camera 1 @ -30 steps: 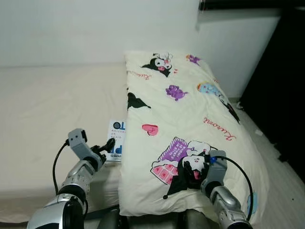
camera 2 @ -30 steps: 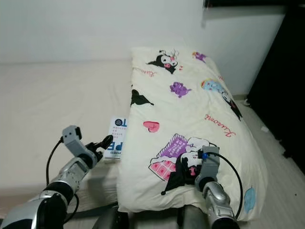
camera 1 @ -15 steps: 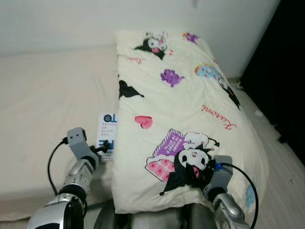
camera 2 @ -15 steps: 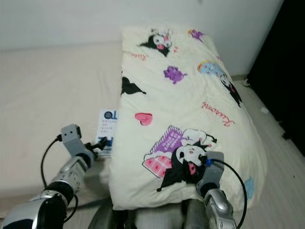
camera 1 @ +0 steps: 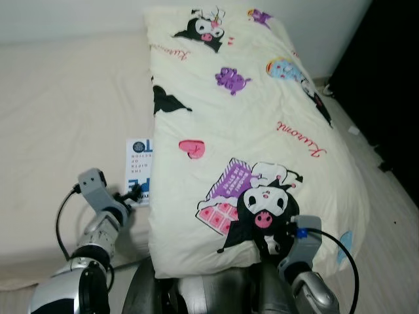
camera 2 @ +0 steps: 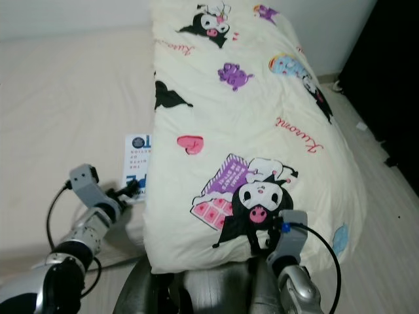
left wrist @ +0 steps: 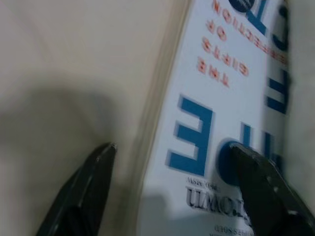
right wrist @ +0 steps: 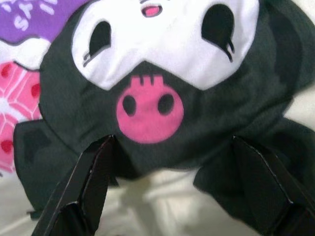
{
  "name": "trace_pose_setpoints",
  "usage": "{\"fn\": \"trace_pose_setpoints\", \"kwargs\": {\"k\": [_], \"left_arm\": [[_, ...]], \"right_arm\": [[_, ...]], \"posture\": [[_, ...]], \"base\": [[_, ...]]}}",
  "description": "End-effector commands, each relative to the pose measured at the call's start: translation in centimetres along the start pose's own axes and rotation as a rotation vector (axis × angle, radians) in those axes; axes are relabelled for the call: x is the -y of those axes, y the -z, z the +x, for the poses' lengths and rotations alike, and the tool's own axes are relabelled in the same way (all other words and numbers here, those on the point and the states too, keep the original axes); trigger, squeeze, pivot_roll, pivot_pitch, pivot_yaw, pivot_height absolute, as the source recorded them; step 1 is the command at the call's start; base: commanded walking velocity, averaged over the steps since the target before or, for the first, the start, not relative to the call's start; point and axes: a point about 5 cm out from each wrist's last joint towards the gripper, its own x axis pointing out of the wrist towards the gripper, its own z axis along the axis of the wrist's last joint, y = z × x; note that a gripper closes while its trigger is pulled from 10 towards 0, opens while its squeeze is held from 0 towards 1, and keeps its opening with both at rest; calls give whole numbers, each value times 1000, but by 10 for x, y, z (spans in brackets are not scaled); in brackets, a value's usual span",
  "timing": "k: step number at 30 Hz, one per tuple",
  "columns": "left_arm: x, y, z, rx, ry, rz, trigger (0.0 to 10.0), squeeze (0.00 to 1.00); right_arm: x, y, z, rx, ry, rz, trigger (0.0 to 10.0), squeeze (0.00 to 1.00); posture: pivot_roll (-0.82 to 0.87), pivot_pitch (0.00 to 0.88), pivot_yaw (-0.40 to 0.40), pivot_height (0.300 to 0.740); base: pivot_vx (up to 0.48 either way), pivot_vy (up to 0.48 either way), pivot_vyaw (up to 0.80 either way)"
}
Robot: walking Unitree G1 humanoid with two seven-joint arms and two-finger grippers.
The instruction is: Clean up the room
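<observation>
the left gripper (left wrist: pixel 172 162) is spread wide, straddling the book's (camera 1: pixel 140 171) near edge at nine o'clock of the quilt (camera 1: pixel 262 118), likely to grab it; the right gripper (right wrist: pixel 172 162) gapes over the cartoon print.

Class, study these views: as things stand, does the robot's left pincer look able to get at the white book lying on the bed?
Probably yes. The left pincer is open at the near end of the book, one finger off its left side, the other over the cover. Only the quilt overlaps the book's far edge.
</observation>
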Motion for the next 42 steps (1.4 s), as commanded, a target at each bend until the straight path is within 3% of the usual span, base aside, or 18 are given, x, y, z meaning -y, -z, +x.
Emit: {"fn": "trace_pose_setpoints", "kwargs": {"k": [1,3,7,8,9,10,18,19,23,25,26,27,29,31,35,39,41,42], "left_arm": [[-2,35,-8,-125,21,-121,10000,0],[6,48,-10,-164,67,-227,10000,0],[14,58,-11,-201,112,-270,10000,0],[20,64,-11,-222,146,-278,3922,0],[20,64,-11,-222,146,-278,3922,0],[27,69,-11,-238,174,-274,0,0],[35,54,-3,-183,187,-251,0,0],[36,30,5,-117,203,-223,0,0],[37,21,7,-92,209,-214,0,0],[46,-20,16,28,262,-201,0,0],[46,-20,16,28,262,-201,0,0],[52,-43,20,96,294,-186,0,0],[67,-92,22,239,356,-113,0,0],[72,-121,21,323,354,-46,0,0],[73,-150,17,410,306,63,0,0],[84,-211,-1,588,267,366,0,0],[89,-219,-4,609,282,422,0,0],[100,-226,-8,621,336,545,0,0]], "right_arm": [[3,7,-9,-38,25,23,10000,0],[7,8,-15,-48,43,19,10000,0],[8,7,-19,-56,56,17,10000,0],[9,6,-21,-60,64,18,10000,0],[9,6,-21,-60,64,18,10000,0],[9,5,-23,-64,69,17,10000,0],[10,2,-19,-60,78,18,10000,0],[11,-3,-13,-47,84,20,10000,0],[12,-5,-10,-40,86,22,10000,0],[14,-12,-1,-15,88,21,10000,0],[14,-12,-1,-15,88,21,10000,0],[14,-17,5,-5,86,21,10000,0],[13,-27,17,24,74,21,10000,0],[11,-33,26,43,63,20,10000,0],[9,-40,36,62,48,16,10000,0],[9,-63,54,126,34,10,10000,0],[10,-67,57,138,33,11,10000,0],[11,-75,60,166,23,11,10000,0]], "posture": [[-138,451,44,591],[-148,461,43,591],[-156,470,41,591],[-157,471,41,591],[-157,471,41,591],[-157,472,42,591],[-142,438,53,591],[-128,409,61,591],[-126,404,62,591],[-104,353,70,591],[-104,353,70,591],[-90,324,71,591],[-73,296,70,591],[-55,256,69,591],[-48,229,71,591],[-28,140,68,591],[-28,140,68,591],[-24,120,66,591]], "base": [[0,0,0],[0,0,0],[0,0,0],[0,0,0],[0,0,0],[0,0,0],[0,0,0],[0,0,0],[0,0,0],[0,0,0],[0,0,0],[0,0,0],[0,0,0],[0,0,0],[0,0,0],[0,0,0],[0,0,0],[0,0,0]]}}
